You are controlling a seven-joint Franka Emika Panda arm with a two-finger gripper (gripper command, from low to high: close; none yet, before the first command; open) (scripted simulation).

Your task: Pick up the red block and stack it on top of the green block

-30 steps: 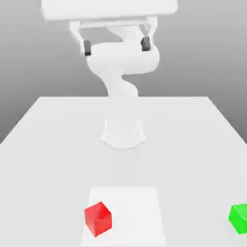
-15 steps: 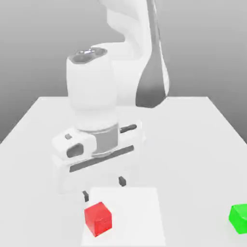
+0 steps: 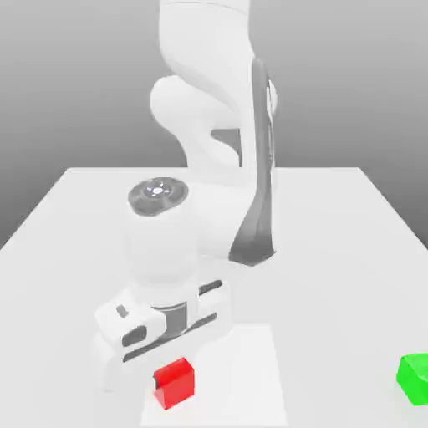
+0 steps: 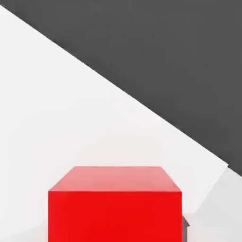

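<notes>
Red block sits on the white table at about 6 o'clock in the exterior view, low and a little toward that view's left, resting on a paler square patch of the surface. The gripper is down over it, its white hand body just behind and above the cube. A dark sliver at the cube's side may be a finger, but I cannot tell how wide the jaws stand or whether they touch the block; nothing shows it lifted, so I judge it is not yet held.

In the hand view the red block lies close and square-on, which suggests the hand is fairly well lined up.

To do this grasp well, the fingers should straddle two opposite flat faces, not corners, and reach well down the sides before closing. Closing should be even, so the cube does not twist or skid. Then lift straight up before carrying it toward 3 o'clock.

Green block lies well apart, at roughly 4 o'clock by the exterior view's right edge.

Count: one red block, one green block, one arm, one gripper.
</notes>
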